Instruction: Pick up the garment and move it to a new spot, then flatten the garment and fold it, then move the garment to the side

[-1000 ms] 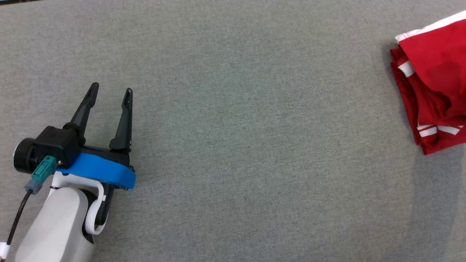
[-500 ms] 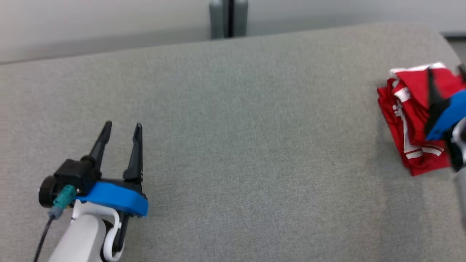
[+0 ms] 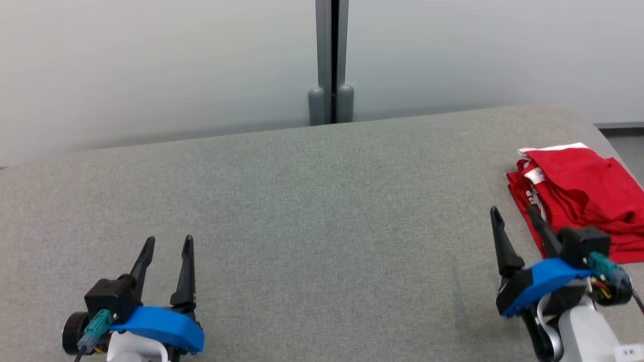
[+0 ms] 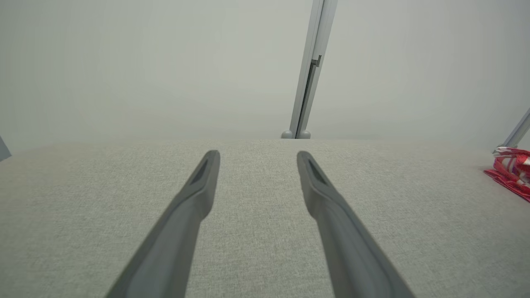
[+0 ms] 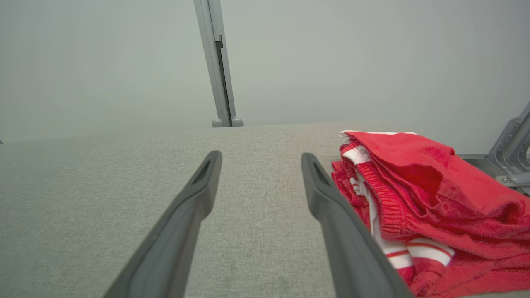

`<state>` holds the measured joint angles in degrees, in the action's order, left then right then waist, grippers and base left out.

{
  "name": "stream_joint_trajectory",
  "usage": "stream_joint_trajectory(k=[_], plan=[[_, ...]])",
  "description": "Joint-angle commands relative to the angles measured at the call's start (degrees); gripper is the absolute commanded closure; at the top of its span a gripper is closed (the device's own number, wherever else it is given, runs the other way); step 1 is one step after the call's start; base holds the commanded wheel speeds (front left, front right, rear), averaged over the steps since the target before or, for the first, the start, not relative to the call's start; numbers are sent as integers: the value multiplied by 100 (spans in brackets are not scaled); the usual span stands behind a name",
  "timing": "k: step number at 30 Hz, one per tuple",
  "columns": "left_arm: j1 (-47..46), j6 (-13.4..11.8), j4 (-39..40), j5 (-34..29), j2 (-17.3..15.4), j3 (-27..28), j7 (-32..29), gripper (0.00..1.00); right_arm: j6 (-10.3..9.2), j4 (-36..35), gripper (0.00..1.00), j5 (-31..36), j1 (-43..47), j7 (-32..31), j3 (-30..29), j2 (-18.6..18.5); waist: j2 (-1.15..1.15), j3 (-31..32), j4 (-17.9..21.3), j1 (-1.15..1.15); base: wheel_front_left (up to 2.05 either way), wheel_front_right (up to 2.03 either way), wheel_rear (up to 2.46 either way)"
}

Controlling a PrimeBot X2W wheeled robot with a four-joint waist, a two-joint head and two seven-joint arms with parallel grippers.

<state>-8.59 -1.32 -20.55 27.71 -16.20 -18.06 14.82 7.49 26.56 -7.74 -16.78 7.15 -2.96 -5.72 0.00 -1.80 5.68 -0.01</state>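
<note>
Snagging is the main hazard: the right gripper [image 3: 512, 209], fingers apart and empty, has the folded red fabric garment with white trim [image 3: 578, 191] just beside its right finger; a careless sweep could catch a layer and undo the fold. Count: one left gripper [image 3: 169, 239], fingers apart; one grey cloth-covered worktop [image 3: 322, 226]; one right gripper; one garment.

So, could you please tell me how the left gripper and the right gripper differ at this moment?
The left gripper hovers over bare table, far from the red garment; the right gripper sits right beside the garment's edge. The left gripper's jaws point roughly straight up the head view; the right gripper's lean left. Both have jaws open and hold nothing.
</note>
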Motion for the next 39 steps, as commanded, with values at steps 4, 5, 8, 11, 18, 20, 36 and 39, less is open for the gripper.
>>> stream_joint_trajectory(k=[4, 5, 8, 11, 18, 20, 36, 39], plan=[[243, -46, -3, 86, 45, 159, 32, 0, 3, -524, 0, 26, 620, -192, -10, 162, 0, 159, -49, 1, 0, 0, 0], [284, -61, 17, 87, 51, 197, 35, 0, 3, -621, 0, -2, 710, -246, -35, 185, 0, 162, -62, 1, 0, 0, 0], [403, -106, 84, 65, 103, 287, 41, 0, 3, -890, 0, 80, 922, -357, -113, 233, 0, 179, -101, 1, 0, 0, 0], [536, -93, 114, 70, 139, 399, 38, 0, 3, -1065, 0, 143, 1082, -468, -172, 267, 0, 224, -156, 1, 0, 0, 0], [687, -9, 143, -8, 248, 547, 39, 0, 3, -1340, 0, 227, 1273, -612, -251, 284, 0, 268, -289, 1, 0, 0, 0], [694, 1, 139, -8, 254, 558, 40, 0, 3, -1367, 0, 235, 1276, -628, -240, 285, 0, 268, -297, 1, 0, 0, 0], [651, 133, 121, -149, 270, 575, 41, 0, 3, -1508, 0, 128, 1346, -691, -95, 285, 0, 200, -288, 1, 0, 0, 0], [634, 142, 107, -155, 271, 565, 41, 0, 3, -1513, 0, 106, 1360, -696, -94, 286, 0, 199, -291, 1, 0, 0, 0]])
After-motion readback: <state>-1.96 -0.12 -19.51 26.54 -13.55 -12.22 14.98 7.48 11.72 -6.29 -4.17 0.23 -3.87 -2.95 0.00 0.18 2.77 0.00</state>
